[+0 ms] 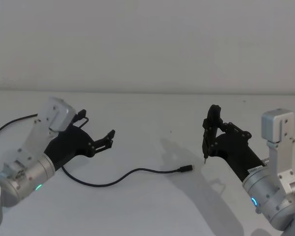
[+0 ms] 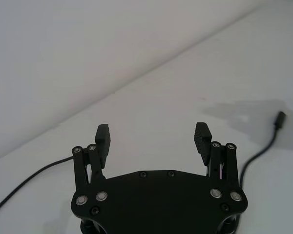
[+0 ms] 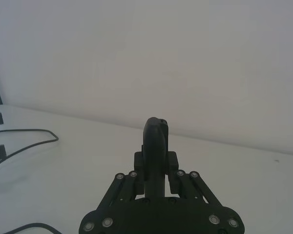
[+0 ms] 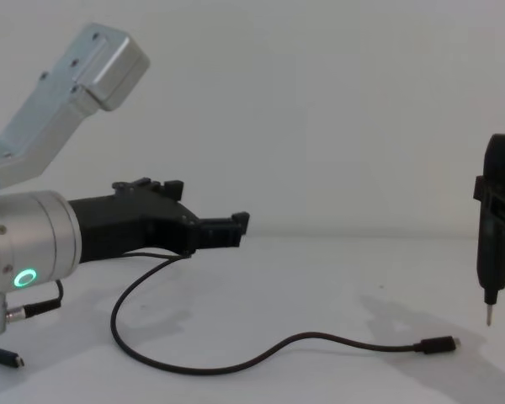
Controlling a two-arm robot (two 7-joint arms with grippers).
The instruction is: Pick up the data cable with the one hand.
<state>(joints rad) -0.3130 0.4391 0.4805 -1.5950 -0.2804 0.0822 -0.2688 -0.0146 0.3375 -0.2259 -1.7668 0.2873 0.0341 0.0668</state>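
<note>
**Cable flat on the table, left jaws open above it**

The data cable [image 1: 132,171] lies loose on the white table [image 1: 152,211]. It comes out from under the left arm, sags toward the robot in a wide curve, then runs right and ends in its small plug [image 1: 187,168], silver tip pointing right. From the chest camera the same curve shows low on the table [image 4: 261,354], plug at the far right end [image 4: 438,345].

The left gripper [image 1: 108,139] hangs above the table over the cable's left stretch, pointing right. Jaws wide apart, nothing between them. The cable passes below and clear of the fingers [image 2: 102,135]; no contact. In the left wrist view the plug end [image 2: 281,119] lies out beyond the fingertips, outside the gap.

The right gripper [image 1: 214,138] is on the right, clamped on a slim black pen-shaped tool [image 1: 210,129] held upright, metal tip down. The tip hovers above the table, just right of the plug, not touching.
</note>
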